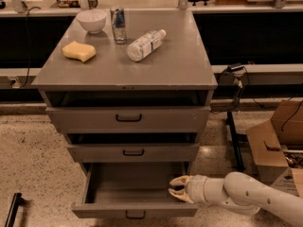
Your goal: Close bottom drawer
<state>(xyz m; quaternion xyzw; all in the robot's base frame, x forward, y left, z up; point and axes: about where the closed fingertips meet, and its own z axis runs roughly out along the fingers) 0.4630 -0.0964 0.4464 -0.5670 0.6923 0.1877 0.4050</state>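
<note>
Nearest the camera, the bottom drawer [102,210] stands pulled well out from the cabinet, past the near edge of the tabletop [180,74], and its tray looks bare. The gripper [176,188] hangs over the drawer's right side, just behind the front panel and below the tabletop's near right corner. Its two pale fingers are spread apart with nothing between them, and whether a fingertip touches the drawer wall cannot be told. The black loop handle [135,215] on the front is untouched.

So the closing looks hardly begun, if at all. What is left is the whole push: the front panel must travel back until it sits in line with the cabinet.

Above and behind, the middle drawer [94,153] and the top drawer [85,119] each stand a little proud of the frame.

On the tabletop, a yellow sponge [78,51] lies near the left edge and a plastic bottle [144,45] lies on its side around the middle. Further back, a can [118,25] and a white bowl [92,20] stand by the far edge, the bowl toward the far left corner.
</note>
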